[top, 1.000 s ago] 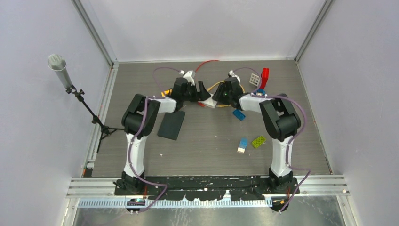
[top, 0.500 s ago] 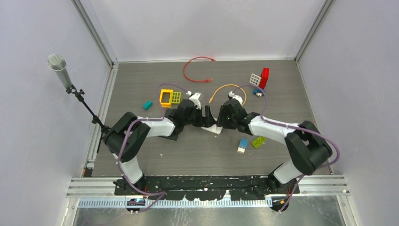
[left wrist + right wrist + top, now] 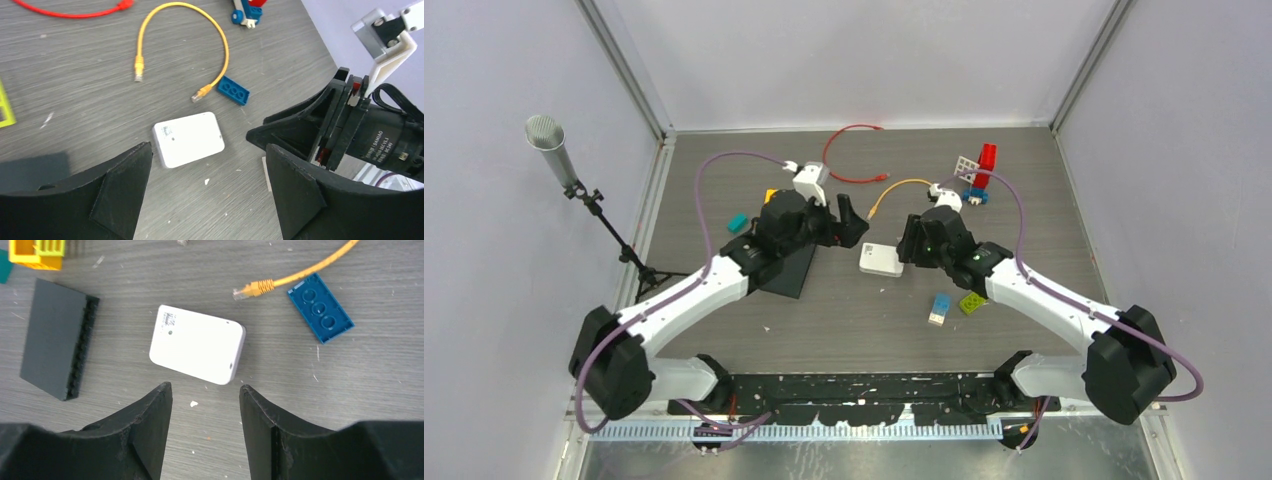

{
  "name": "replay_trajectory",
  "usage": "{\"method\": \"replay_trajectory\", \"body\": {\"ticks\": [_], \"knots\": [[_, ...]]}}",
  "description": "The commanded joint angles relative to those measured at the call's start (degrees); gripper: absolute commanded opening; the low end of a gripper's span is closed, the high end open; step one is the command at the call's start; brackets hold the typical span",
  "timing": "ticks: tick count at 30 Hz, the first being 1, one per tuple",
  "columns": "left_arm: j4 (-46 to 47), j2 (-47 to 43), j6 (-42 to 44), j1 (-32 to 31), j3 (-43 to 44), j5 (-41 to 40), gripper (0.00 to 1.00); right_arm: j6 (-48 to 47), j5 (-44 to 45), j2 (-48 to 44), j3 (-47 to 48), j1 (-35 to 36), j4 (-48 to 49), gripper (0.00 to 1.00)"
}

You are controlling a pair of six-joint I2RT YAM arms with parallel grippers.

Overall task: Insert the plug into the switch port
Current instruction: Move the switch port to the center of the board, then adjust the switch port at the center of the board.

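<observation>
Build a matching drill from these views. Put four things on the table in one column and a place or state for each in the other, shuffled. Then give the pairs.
Things:
1. white box
2. yellow cable
3. black switch
4. blue brick

Places or states:
A. row of ports along one side, left of the white box in the right wrist view
B. just ahead of the right gripper, not touched
C. hollow side up, next to a yellow plug
D. curved, both plugs lying free

Pairs: 1-B; 2-D; 3-A; 4-C
</observation>
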Motion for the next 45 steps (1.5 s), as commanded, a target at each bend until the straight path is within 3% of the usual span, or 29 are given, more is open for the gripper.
{"method": "replay_trajectory", "body": {"ticks": [1, 7, 12, 24, 31, 36, 45], "knots": [[-10.6, -7.6, 2.1, -0.2, -2.0, -7.3, 0.86, -1.9, 1.5, -1.2, 0.1, 0.3, -3.5, 0.57], [-19.1, -16.7, 2.5, -0.1, -8.7, -14.9, 0.86, -0.2, 3.0, 0.0, -1.5, 0.3, -1.6, 0.58], [-22.9, -21.1, 3.7, -0.1, -13.8, -19.8, 0.87, 2.8, 2.5, 7.2, 0.3, 0.2, 0.8, 0.58], [-20.0, -25.0, 4.1, -0.1, -19.2, -33.4, 0.89, 5.5, 6.2, 18.4, 5.2, 0.0, 3.1, 0.61], [-14.2, -21.2, 4.4, -0.1, -19.2, -35.7, 0.89, 5.1, 5.4, 21.1, 6.6, -1.6, 4.9, 0.61], [-9.4, -15.4, 5.0, -0.1, -15.8, -32.6, 0.87, 4.8, 2.9, 22.8, 7.8, -3.5, 6.8, 0.61], [-3.0, -4.2, 8.5, -0.1, -8.8, -31.9, 0.86, 1.2, -9.0, 27.8, 11.5, -5.7, 11.1, 0.60]]}}
